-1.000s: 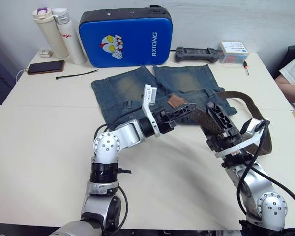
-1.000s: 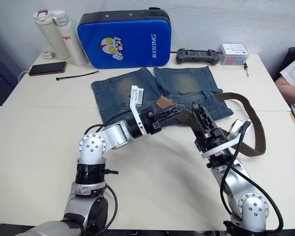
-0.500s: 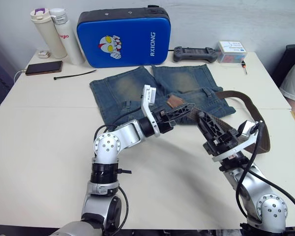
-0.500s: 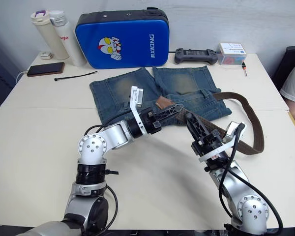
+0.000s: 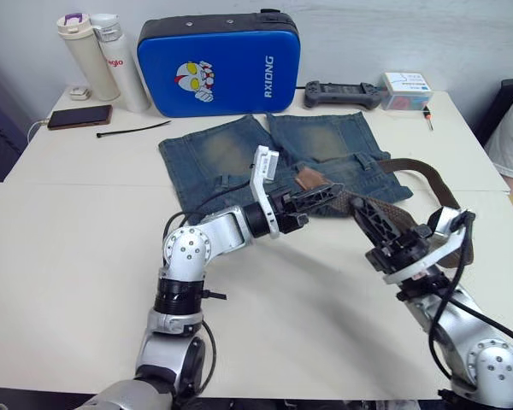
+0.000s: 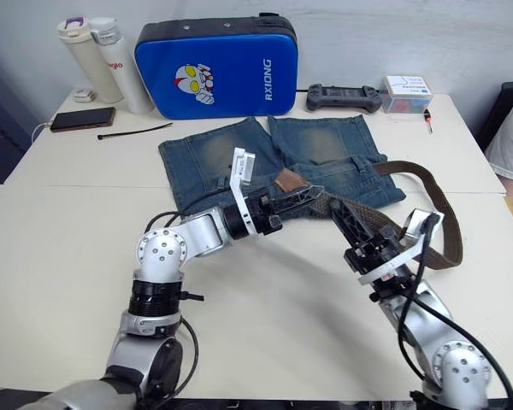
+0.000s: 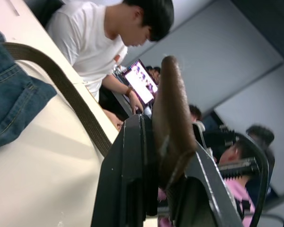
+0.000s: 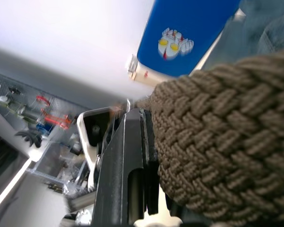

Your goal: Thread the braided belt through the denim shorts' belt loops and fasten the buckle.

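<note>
The faded denim shorts (image 5: pixel 231 154) lie flat at mid-table, waistband toward me, with one belt loop (image 5: pixel 225 181) showing. The braided belt (image 5: pixel 445 201) leaves the waistband at the right, curves round and rises off the table. My right gripper (image 5: pixel 363 207) is shut on the braid (image 8: pixel 217 142) just behind its tan tip (image 5: pixel 306 178). That tip (image 7: pixel 173 109) stands between the fingers of my left gripper (image 5: pixel 321 195), leaning on one finger while the other stands slightly apart. The buckle is hidden.
A blue case (image 5: pixel 218 64), two bottles (image 5: pixel 90 55), a phone (image 5: pixel 79 116), a black cable tie (image 5: pixel 132 130), a game controller (image 5: pixel 342 94) and a small box (image 5: pixel 406 90) line the far edge. A person in a white shirt (image 5: pixel 509 145) sits at the right.
My right gripper has closed on the belt behind the tip and shifted a little to the right. My left gripper's fingers have eased apart around the tip.
</note>
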Action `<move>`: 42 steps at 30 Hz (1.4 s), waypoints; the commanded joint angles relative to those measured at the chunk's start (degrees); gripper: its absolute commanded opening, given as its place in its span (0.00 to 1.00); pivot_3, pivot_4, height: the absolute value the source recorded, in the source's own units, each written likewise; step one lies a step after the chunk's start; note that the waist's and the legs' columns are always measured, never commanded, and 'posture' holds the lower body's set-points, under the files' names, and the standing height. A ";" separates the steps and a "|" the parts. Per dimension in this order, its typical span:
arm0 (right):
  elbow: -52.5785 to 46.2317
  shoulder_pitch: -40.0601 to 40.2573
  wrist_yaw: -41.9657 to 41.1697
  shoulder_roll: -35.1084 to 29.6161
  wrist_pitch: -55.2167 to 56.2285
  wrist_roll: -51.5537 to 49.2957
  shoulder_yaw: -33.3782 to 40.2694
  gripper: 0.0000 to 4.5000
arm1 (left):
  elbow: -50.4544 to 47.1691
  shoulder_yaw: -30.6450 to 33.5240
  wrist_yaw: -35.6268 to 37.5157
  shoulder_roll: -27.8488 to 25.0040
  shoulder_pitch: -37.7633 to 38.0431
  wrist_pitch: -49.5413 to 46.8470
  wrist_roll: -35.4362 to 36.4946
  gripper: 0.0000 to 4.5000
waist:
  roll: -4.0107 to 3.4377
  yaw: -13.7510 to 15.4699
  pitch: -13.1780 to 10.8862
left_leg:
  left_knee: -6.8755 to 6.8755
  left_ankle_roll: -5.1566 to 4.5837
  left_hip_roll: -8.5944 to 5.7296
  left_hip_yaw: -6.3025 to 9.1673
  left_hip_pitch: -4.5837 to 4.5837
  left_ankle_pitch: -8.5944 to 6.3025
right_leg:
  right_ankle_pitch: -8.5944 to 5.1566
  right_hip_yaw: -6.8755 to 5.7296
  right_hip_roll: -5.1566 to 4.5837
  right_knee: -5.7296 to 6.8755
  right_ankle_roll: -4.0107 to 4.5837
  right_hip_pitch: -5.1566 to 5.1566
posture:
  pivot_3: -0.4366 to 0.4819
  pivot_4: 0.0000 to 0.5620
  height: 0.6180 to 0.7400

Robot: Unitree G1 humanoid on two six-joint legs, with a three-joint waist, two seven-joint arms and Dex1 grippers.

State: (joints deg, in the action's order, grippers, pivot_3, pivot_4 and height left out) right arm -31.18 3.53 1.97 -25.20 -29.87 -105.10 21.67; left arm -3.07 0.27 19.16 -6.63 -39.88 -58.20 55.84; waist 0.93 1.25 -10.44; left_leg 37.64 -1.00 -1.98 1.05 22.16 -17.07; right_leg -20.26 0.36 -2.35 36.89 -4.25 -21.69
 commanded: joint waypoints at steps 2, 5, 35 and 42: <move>-0.68 1.50 -1.44 -5.61 -0.97 -0.79 6.45 0.00 | -0.28 -13.82 13.55 -12.80 -4.20 15.28 -20.88 0.70 | -0.03 -0.32 -0.02 | -0.17 0.03 0.00 -0.06 -0.10 0.04 | 0.00 0.07 0.01 0.01 0.03 0.00 | 0.48 0.27 1.00; -1.06 2.68 -1.52 -9.66 -2.19 0.85 8.54 0.00 | 3.50 -19.77 19.39 -16.31 -6.61 24.61 -30.24 0.98 | -0.06 -0.04 -0.01 | -0.37 0.01 -0.06 -0.04 -0.13 0.11 | 0.00 0.07 -0.06 -0.06 0.06 -0.01 | 0.48 0.27 1.00; -10.29 17.81 -4.85 -22.54 -5.54 7.50 24.92 0.00 | 73.67 -27.10 19.20 10.65 -31.78 68.40 -70.78 0.01 | 0.03 1.27 -0.10 | -0.28 -0.68 -0.15 -0.20 0.28 -0.15 | 0.27 0.13 -0.18 -0.82 -0.45 -0.03 | 0.48 0.27 1.00; -4.55 12.79 -3.57 -26.58 -7.24 4.66 22.42 0.00 | 49.85 -23.71 40.65 -1.44 -19.40 61.01 -64.80 0.01 | -0.09 -0.38 -0.03 | -0.35 -0.49 -0.13 -0.21 0.15 -0.03 | 0.23 0.16 -0.18 -0.48 -0.35 -0.02 | 0.48 0.27 1.00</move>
State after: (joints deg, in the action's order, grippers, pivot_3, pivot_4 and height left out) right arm -36.20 17.27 -1.83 -50.98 -37.08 -98.56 43.78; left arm 52.88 -23.42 54.57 -6.17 -61.93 6.38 -10.21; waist 0.84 0.87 -10.46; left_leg 37.31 -1.47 -2.11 0.83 22.28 -17.09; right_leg -20.06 0.51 -2.53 36.46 -4.56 -21.71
